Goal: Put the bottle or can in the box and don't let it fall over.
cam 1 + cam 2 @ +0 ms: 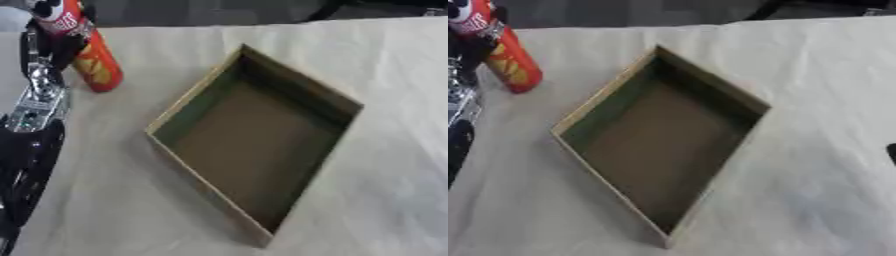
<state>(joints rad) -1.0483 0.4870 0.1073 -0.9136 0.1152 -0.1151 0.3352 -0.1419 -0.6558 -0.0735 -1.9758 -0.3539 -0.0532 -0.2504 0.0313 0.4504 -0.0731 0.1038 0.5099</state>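
A tall red and orange can (pixel 92 62) leans at the far left of the table, its top toward the upper left corner. My left hand (pixel 54 44) is shut on its upper part, dark fingers curled round it, and the arm (pixel 35 107) runs in along the left edge. I cannot tell whether the can's bottom touches the cloth. The open cardboard box (pixel 337 97) lies turned like a diamond in the middle, to the right of the can, with nothing inside. My right hand shows in neither view.
A beige cloth (pixel 385 200) covers the table. A dark sliver (pixel 892 152) that I cannot make out shows at the right edge of the right eye view. Dark shapes run along the table's far edge.
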